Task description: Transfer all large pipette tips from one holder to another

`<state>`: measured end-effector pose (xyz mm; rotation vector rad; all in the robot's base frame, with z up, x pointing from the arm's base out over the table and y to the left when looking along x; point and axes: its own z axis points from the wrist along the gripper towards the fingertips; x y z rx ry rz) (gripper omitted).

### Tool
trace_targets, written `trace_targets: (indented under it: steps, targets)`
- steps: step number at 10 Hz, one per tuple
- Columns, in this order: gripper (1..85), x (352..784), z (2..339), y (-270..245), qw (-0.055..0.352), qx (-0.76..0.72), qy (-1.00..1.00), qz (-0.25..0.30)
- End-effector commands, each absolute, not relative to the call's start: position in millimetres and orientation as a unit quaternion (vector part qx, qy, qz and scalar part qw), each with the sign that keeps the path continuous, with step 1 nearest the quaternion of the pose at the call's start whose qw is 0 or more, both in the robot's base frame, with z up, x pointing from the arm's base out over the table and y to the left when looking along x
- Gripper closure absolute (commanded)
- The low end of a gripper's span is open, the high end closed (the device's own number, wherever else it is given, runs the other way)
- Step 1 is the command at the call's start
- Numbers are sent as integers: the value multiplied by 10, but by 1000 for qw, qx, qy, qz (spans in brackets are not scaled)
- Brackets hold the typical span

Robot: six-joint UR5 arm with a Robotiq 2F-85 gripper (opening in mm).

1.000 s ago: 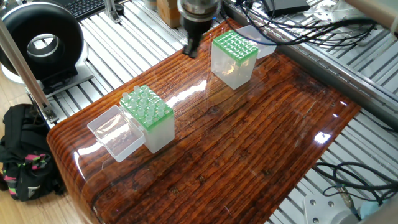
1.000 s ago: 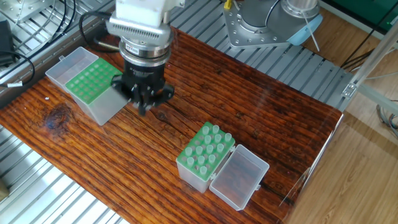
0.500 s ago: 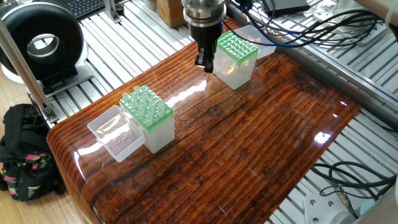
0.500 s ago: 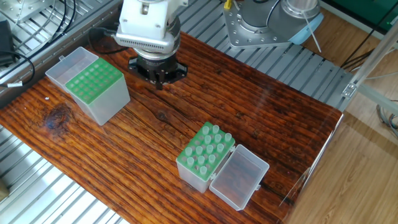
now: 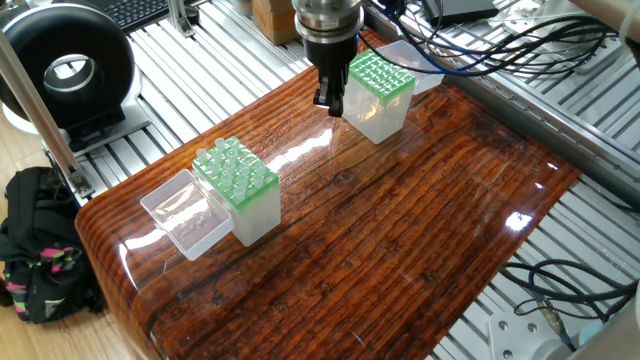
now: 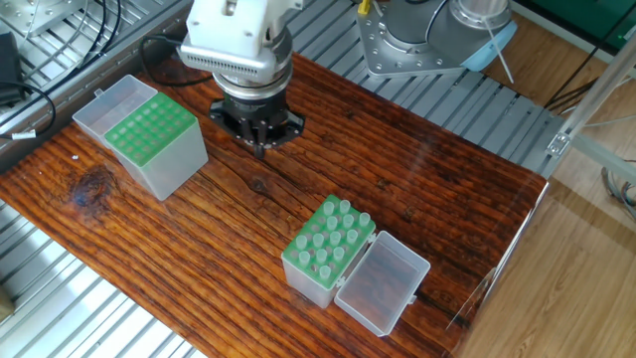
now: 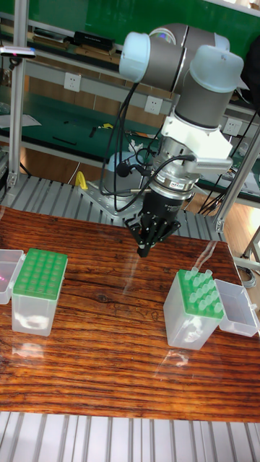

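Several large pipette tips [image 5: 235,162] [image 6: 328,234] [image 7: 201,284] stand upright in a clear holder with a green top [image 5: 258,210] [image 6: 303,273] [image 7: 184,325]. The second green-topped holder [image 5: 378,78] [image 6: 151,134] [image 7: 40,278] shows only empty holes. My gripper [image 5: 328,98] [image 6: 261,147] [image 7: 143,250] hangs well above the wood beside the empty holder, far from the filled one. Its fingers taper together to a point and I see nothing between them.
Each holder has its clear lid hinged open beside it [image 5: 185,212] [image 6: 383,283] [image 6: 107,104] [image 7: 235,307]. Cables [image 5: 470,45] and aluminium rails [image 5: 560,110] run past the wooden table's [image 5: 400,230] far edge. A black round device [image 5: 65,70] stands off the left side.
The gripper has moved from the empty holder's far corner along its side toward the table's middle. It has hardly shifted in the last half second.
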<state>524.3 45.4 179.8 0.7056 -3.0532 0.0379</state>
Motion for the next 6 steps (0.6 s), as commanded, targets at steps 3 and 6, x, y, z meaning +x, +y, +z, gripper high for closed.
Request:
trace_targets:
  steps: [3, 6]
  targets:
    - [847, 5216, 1782, 586, -1, 211, -977, -13]
    - [847, 5239, 1816, 603, -3, 225, -974, -9]
